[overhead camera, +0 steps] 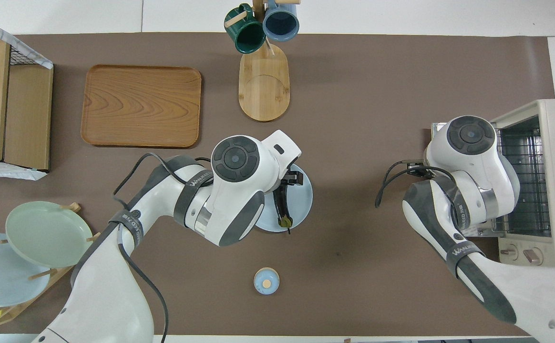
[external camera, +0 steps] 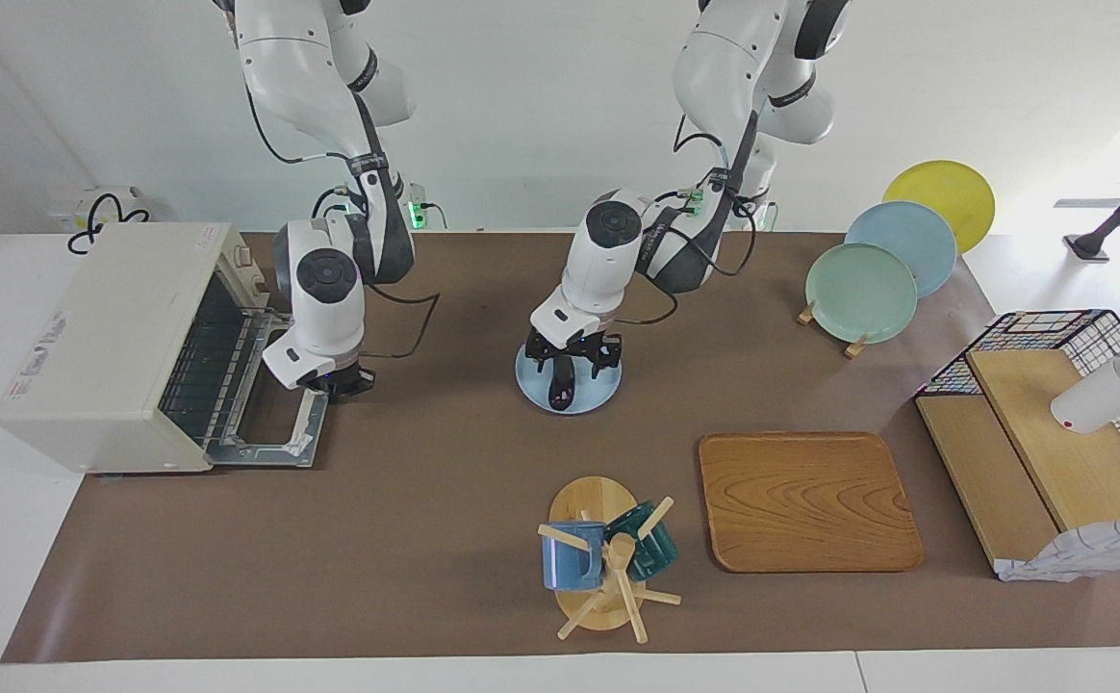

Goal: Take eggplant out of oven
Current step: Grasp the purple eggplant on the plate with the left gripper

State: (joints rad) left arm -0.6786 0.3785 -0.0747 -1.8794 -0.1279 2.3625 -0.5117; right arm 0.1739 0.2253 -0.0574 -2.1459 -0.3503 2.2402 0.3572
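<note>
The glossy dark eggplant [external camera: 561, 383] lies lengthwise on a round pale-blue plate [external camera: 600, 393] at the middle of the brown-covered surface [external camera: 406, 520], outside the boxy cream toaster oven [external camera: 108, 337], which stands at the right arm's end with its door folded down and its wire rack bare. The left gripper [external camera: 572, 358] is low over the eggplant, fingers spread on either side of it. The right gripper [external camera: 341, 385], fingers pressed together, hangs over the open oven door. Nearer the robots sits a small blue dome-shaped bell [overhead camera: 266, 280]; farther out stand a wooden mug tree with two mugs [external camera: 608, 558] and a rounded wooden tray [external camera: 807, 500].
</note>
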